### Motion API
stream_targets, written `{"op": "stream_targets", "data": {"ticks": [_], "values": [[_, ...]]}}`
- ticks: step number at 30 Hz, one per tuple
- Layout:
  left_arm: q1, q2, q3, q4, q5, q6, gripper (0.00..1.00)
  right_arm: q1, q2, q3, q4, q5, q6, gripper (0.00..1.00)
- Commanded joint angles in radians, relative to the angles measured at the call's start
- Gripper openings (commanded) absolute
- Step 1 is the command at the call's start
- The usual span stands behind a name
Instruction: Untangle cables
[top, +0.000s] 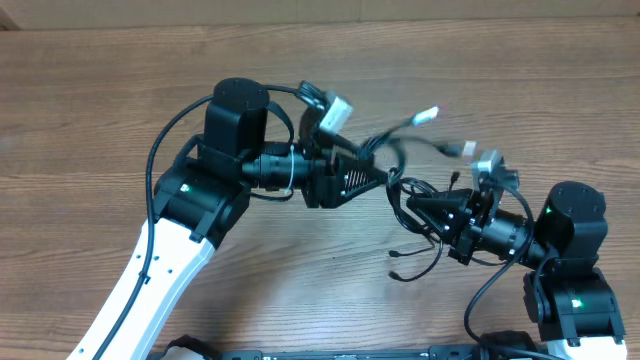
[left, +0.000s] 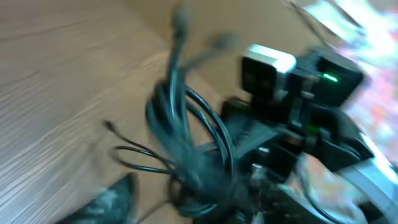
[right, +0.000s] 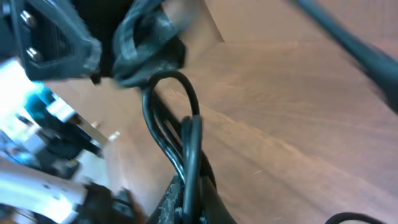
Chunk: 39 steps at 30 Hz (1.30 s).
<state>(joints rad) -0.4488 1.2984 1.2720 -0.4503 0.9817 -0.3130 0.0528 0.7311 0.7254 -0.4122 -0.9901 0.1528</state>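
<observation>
Over the wooden table (top: 100, 100), right claw (top: 412, 208) clamps the cables (left: 177, 134); left claw (top: 378, 172), blurred, cannot be judged

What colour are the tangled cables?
The cables are black, clearest in the right wrist view.

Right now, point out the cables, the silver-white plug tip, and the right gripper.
cables (left: 174, 118), left wrist view, middle of the dark bundle.
silver-white plug tip (top: 428, 115), overhead view, on its pale end.
right gripper (top: 410, 203), overhead view, midway between its fingertips.
</observation>
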Motion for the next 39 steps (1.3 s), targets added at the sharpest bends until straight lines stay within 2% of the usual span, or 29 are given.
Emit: {"op": "stream_targets", "data": {"ticks": [1, 2, 10, 18, 24, 26, 29, 30, 34, 39], "values": [[0.011, -0.01, 0.021, -0.025, -0.181, -0.113, 0.85, -0.003, -0.005, 0.023, 0.006, -0.011, 0.259, 0.04], [0.011, -0.01, 0.021, -0.025, -0.18, -0.115, 1.0, -0.003, -0.005, 0.023, 0.006, -0.011, 0.271, 0.04], [0.011, -0.01, 0.021, -0.087, -0.176, -0.141, 1.0, -0.003, -0.005, 0.023, 0.042, 0.004, 0.348, 0.04], [0.01, -0.01, 0.021, -0.099, -0.115, -0.13, 1.0, -0.003, -0.005, 0.023, 0.164, 0.142, 0.656, 0.04], [0.01, -0.01, 0.021, -0.087, -0.061, -0.116, 1.0, -0.003, -0.005, 0.023, 0.298, 0.145, 0.784, 0.04], [0.01, -0.01, 0.021, -0.072, -0.022, -0.113, 0.99, -0.003, -0.005, 0.023, 0.346, 0.145, 0.821, 0.04], [0.01, -0.01, 0.021, -0.006, 0.08, -0.114, 0.75, -0.003, -0.005, 0.023, 0.4, 0.15, 0.865, 0.04], [0.01, -0.01, 0.021, 0.013, 0.1, -0.114, 0.73, -0.003, -0.005, 0.023, 0.405, 0.158, 0.881, 0.04], [0.01, -0.01, 0.021, 0.048, 0.138, -0.122, 0.78, -0.003, -0.005, 0.023, 0.419, 0.19, 0.959, 0.04], [-0.012, -0.01, 0.021, 0.062, 0.135, -0.121, 0.78, -0.002, -0.002, 0.023, 0.504, 0.188, 1.005, 0.04]]}}
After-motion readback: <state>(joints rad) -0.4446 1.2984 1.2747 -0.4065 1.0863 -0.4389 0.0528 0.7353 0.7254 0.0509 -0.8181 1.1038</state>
